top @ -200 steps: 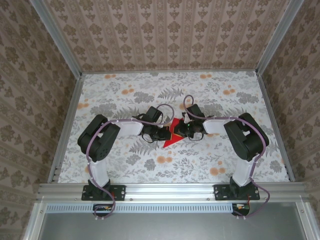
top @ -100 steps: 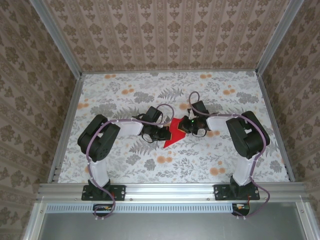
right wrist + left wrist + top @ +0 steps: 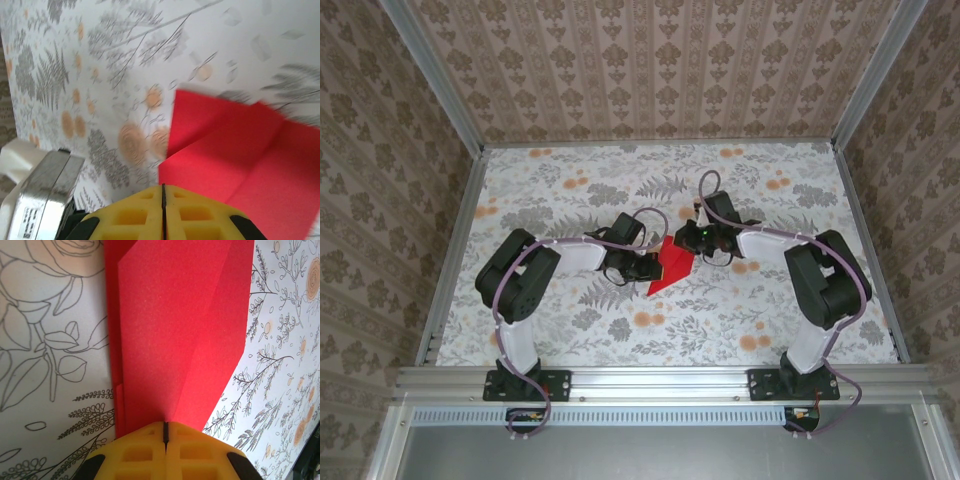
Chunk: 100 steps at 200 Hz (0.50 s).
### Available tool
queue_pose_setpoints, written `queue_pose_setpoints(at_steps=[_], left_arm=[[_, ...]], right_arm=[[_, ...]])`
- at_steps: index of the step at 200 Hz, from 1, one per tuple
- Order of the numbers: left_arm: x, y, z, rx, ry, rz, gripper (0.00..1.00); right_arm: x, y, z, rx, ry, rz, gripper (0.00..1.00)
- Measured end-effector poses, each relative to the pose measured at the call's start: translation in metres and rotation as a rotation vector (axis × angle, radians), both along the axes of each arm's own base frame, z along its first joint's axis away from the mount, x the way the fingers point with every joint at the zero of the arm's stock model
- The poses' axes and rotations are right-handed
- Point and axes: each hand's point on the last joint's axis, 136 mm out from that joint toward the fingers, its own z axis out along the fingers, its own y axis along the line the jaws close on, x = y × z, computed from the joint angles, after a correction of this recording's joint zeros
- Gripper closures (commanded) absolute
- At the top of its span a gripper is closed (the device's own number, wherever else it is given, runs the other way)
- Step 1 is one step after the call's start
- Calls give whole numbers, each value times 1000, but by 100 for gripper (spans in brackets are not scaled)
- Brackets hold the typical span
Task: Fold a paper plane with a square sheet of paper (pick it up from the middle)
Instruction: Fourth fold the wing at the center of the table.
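Note:
The square sheet of paper (image 3: pixel 672 263) is folded into a bright red pointed shape with its tip toward the near edge, lying mid-table between both arms. In the left wrist view the paper (image 3: pixel 180 330) runs from the jaws outward, its crease entering the slit. My left gripper (image 3: pixel 648 268) (image 3: pixel 165 426) is shut on that crease. My right gripper (image 3: pixel 688 240) (image 3: pixel 163 187) sits at the paper's far right corner with its jaws shut. Red flaps (image 3: pixel 240 155) spread ahead and to the right of its tips. Whether it pinches an edge is unclear.
The floral table cover (image 3: pixel 570 180) is bounded by aluminium rails on the left (image 3: pixel 455 240) and right (image 3: pixel 865 240), with patterned walls behind. A grey and white block (image 3: pixel 40 200) shows low left in the right wrist view.
My right gripper has moved up and toward the far edge, off the middle of the paper, uncovering more red. The left gripper and the paper's tip have stayed put.

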Motion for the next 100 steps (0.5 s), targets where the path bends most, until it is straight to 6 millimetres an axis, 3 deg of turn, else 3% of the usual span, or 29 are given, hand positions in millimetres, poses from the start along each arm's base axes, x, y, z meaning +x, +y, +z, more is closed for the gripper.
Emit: queue_pose_setpoints(at_steps=[40,71,100], left_arm=[[0,0,0,0,0,0,100],[0,0,0,0,0,0,100],[-1,0,0,-3,1,-1,100]], right_arm=[[-19,22,-22,-2,57,71,91],[-18,11,-46,-35,115,62,92],[-2,-3,-45,-29,111,39,92]])
